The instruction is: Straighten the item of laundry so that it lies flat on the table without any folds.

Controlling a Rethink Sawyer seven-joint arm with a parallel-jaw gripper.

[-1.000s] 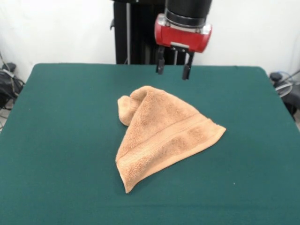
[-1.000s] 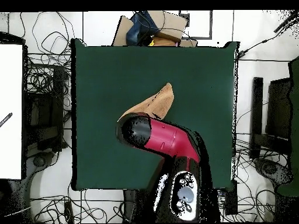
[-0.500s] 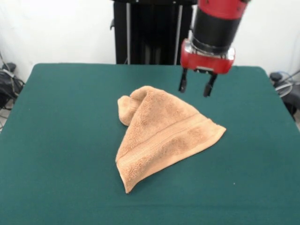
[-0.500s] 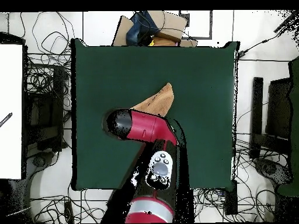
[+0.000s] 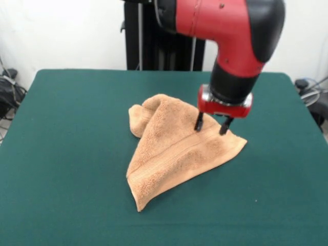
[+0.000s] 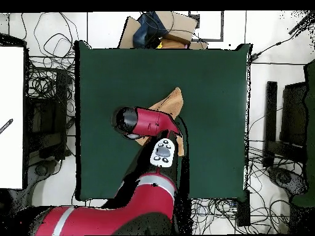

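gripper lowered onto folded towel, grasp not yet made.
item: the towel (image 5: 177, 146), orange-tan, folded into a rough triangle with a bunched hump, lying near the middle of the table (image 5: 66, 154). change: the gripper (image 5: 210, 124) was high above the table's middle a second ago; it has since come down to the towel's corner nearest it, jaws apart, tips at the cloth. reading: likely about to pinch that corner and pull the fold open.

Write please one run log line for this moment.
towel: folded, bunched on table | tool: open, tips at towel's right corner area | grasp: not yet
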